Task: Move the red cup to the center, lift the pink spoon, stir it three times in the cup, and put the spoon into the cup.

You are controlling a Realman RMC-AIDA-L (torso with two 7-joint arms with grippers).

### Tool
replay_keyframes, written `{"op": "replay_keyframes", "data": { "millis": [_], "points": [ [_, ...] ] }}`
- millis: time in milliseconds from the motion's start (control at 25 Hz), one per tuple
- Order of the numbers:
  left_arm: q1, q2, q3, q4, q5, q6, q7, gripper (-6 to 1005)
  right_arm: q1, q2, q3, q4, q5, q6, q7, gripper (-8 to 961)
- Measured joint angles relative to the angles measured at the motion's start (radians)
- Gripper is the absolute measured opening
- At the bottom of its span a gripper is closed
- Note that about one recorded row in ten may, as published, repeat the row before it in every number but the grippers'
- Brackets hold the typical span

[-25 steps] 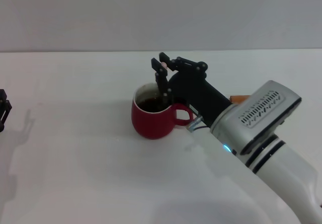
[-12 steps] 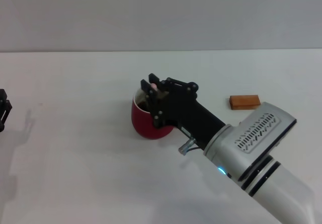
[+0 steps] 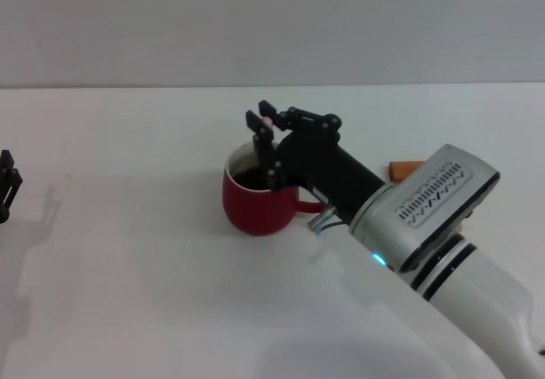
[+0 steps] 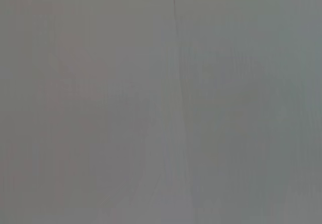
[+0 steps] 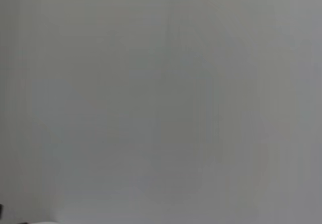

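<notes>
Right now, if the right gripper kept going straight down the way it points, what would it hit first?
Probably the dark liquid inside the squat dark-red ceramic mug; the right gripper hangs over its opening, pinching the pink-handled spoon. Depth is uncertain.

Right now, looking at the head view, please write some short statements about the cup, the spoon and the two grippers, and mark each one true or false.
1. The cup stands upright on the table. True.
2. The right gripper is above the cup's opening. True.
3. The right gripper is empty. False: a pink tip of the spoon shows between its fingers.
4. The cup is empty. False: dark liquid fills it.
5. The left gripper is holding the cup's handle. False: it sits at the table's far left edge, away from the cup.
6. A brown block lies on the table behind the right arm. True.
</notes>
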Motion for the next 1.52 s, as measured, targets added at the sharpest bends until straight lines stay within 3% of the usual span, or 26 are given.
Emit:
{"op": "replay_keyframes", "data": {
  "millis": [560,760,1120,1360,1520],
  "points": [
    [-0.002,-0.001,0.004,-0.002,0.0,0.0,0.0,840,-0.069,-0.003,-0.034,0.03,-0.006,-0.01,0.0,130],
    [0.0,-0.003,0.008,-0.008,0.001,0.0,0.0,840,-0.052,-0.001,-0.054,0.039,-0.006,-0.009,0.0,130],
    [0.007,-0.002,0.013,-0.012,0.001,0.0,0.0,840,-0.001,-0.001,-0.001,0.003,0.014,-0.005,0.0,131],
    [0.007,-0.001,0.014,-0.012,0.001,0.0,0.0,840,-0.014,-0.002,-0.007,0.004,-0.008,-0.031,-0.007,166],
    [0.007,-0.001,0.011,-0.012,0.0,0.001,0.0,840,-0.045,-0.002,-0.01,0.007,-0.008,-0.093,-0.009,336]
  ]
}}
